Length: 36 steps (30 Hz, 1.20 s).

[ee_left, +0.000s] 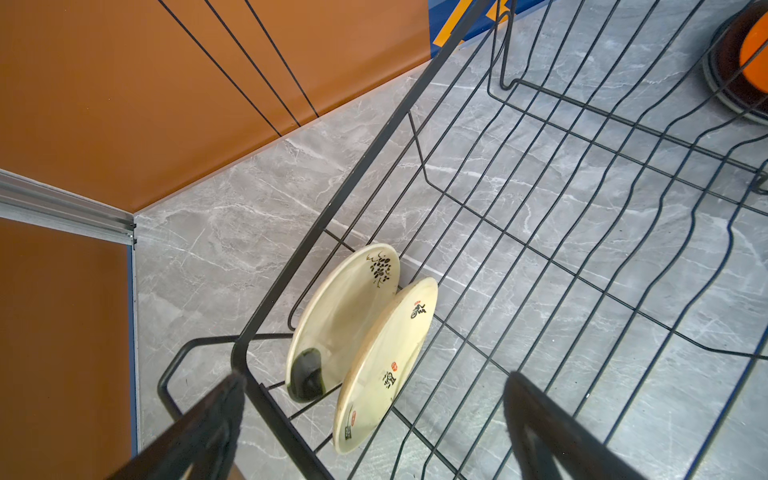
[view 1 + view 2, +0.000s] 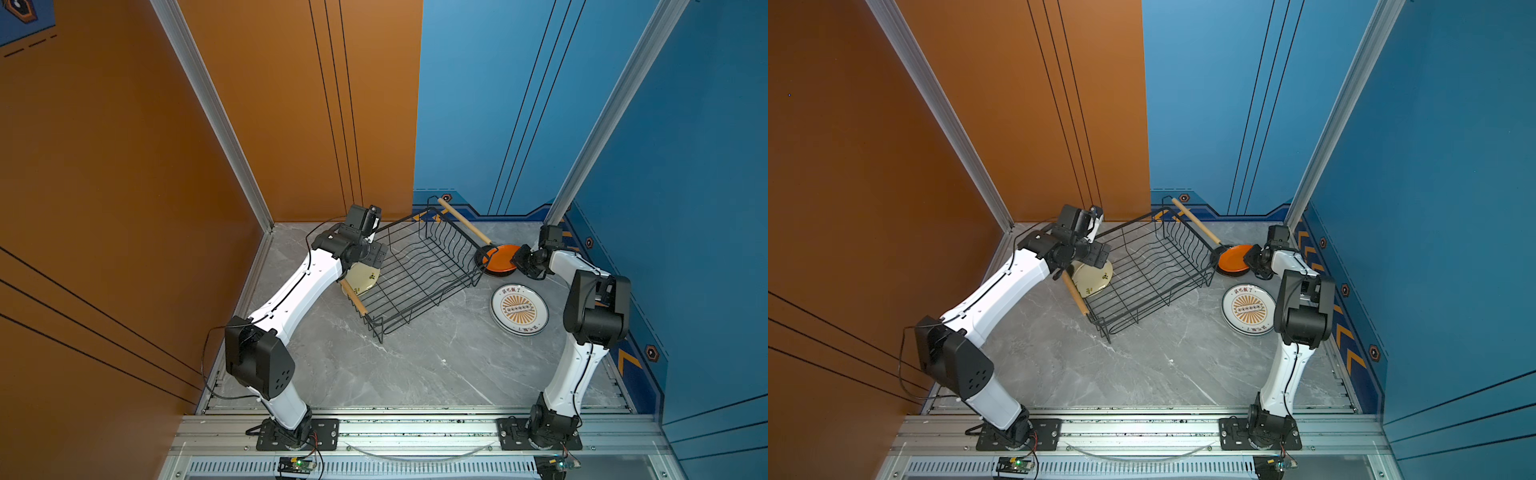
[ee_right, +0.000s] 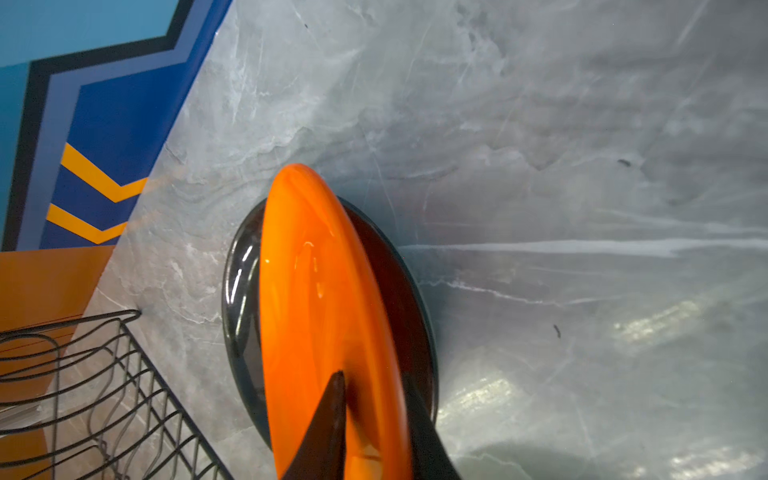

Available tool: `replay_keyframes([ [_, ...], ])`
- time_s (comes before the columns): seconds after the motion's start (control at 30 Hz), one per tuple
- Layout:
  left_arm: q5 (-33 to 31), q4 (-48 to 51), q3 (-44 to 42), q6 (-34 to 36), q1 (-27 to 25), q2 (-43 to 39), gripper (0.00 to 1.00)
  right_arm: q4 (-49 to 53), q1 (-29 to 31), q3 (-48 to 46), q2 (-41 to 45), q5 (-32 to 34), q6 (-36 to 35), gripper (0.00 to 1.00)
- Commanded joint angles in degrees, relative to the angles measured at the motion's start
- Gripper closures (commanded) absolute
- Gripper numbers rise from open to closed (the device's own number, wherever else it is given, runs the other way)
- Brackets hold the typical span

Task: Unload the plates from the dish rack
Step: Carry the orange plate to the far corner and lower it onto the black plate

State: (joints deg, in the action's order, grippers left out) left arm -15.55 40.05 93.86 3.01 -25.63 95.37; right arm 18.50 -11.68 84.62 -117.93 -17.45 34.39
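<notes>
Beside the dish rack [image 2: 419, 266], right gripper [image 3: 372, 380] narrowly straddles the orange plate [image 3: 307, 291], tilted on a black plate [image 3: 239, 291]; whether clamped, cannot tell. Lower it flat before release. Left gripper [image 1: 376, 374] wide above two cream plates [image 1: 340, 316] inside that rack

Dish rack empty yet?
Not empty. Two plates stand on edge at one end of the dish rack: a cream plate with a dark sprig and a cream plate with black characters. Other slots bare.
</notes>
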Motion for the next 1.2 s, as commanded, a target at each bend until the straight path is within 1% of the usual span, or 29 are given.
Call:
replay_keyframes([
  [0.0, -2.4, -0.6, -0.3, -0.4, -0.3, -2.0, 0.02, 2.9, 0.7, 1.4, -0.5, 2.3, -1.5, 0.74],
  [0.17, -2.5, -0.3, -0.3, -0.6, -0.2, -1.9, 0.02, 4.3, 0.7, 2.2, -0.5, 3.0, -1.8, 0.63],
  [0.23, -2.4, -0.3, -0.3, -0.7, -0.1, -1.9, 0.02, 4.6, 0.7, 2.6, -2.4, 3.0, -2.0, 0.58],
  [0.4, -2.4, 0.4, 0.0, -0.7, 0.0, -1.5, 0.02, 6.1, 1.6, 3.9, -3.3, 4.3, -2.8, 0.48],
  [0.5, -2.6, 0.7, 0.1, -0.7, 0.0, -1.3, 0.02, 8.0, 2.3, 5.1, -3.9, 6.2, -3.6, 0.44],
  [0.73, -2.6, 2.5, 1.3, -0.7, 0.1, 0.0, 0.02, 10.7, 3.5, 7.9, -5.9, 8.2, -4.5, 0.36],
  [0.83, -3.4, 3.6, 2.1, -0.7, 0.1, 1.1, 0.02, 12.8, 4.5, 9.6, -6.6, 10.0, -5.4, 0.3],
  [1.17, -2.8, 4.1, 2.3, -0.5, 0.1, 1.5, 0.02, 21.3, 7.3, 17.7, -11.1, 14.8, -9.4, 0.11],
])
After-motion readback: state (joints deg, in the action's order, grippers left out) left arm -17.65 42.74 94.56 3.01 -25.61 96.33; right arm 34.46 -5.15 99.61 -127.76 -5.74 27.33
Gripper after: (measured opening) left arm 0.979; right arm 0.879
